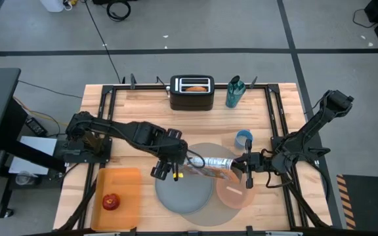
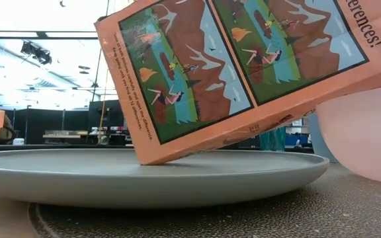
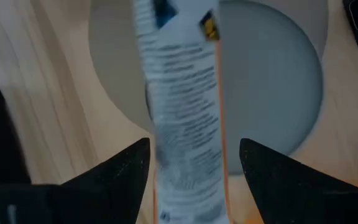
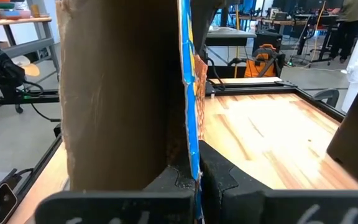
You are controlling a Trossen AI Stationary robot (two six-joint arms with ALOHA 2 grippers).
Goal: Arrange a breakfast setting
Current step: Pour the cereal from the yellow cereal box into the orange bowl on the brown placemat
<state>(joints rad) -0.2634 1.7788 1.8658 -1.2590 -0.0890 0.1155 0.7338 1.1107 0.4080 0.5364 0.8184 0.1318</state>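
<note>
An orange cereal box [image 1: 212, 164] with a printed picture side [image 2: 243, 59] is held tilted over the big grey mat [image 1: 205, 151], between my two grippers. Its low corner [image 2: 152, 160] rests on the grey-blue plate [image 1: 186, 191]. My right gripper [image 1: 246, 167] is shut on the box's right end. My left gripper [image 1: 171, 172] is open, with one finger on either side of the box's left end [image 3: 185, 155]. The pink bowl [image 1: 235, 191] stands on the mat, and the blue cup just beyond it. The apple [image 1: 111, 201] lies on the orange tray [image 1: 120, 183]. The spoon is not in view. My right gripper pinches a thin cardboard wall at the box's right end [image 4: 190, 143] between its two fingers, coming level from the table's right. The brown cardboard [image 4: 117, 93] stands upright before the fingers. The box is tilted, its left end lower, over the plate.
The black toaster [image 1: 191, 93] with a bagel [image 1: 196, 85] in its slot and a teal bottle [image 1: 234, 92] stand at the table's far edge. The orange tray takes up the near left corner. Bare wood [image 1: 136, 105] lies between the toaster and the mat.
</note>
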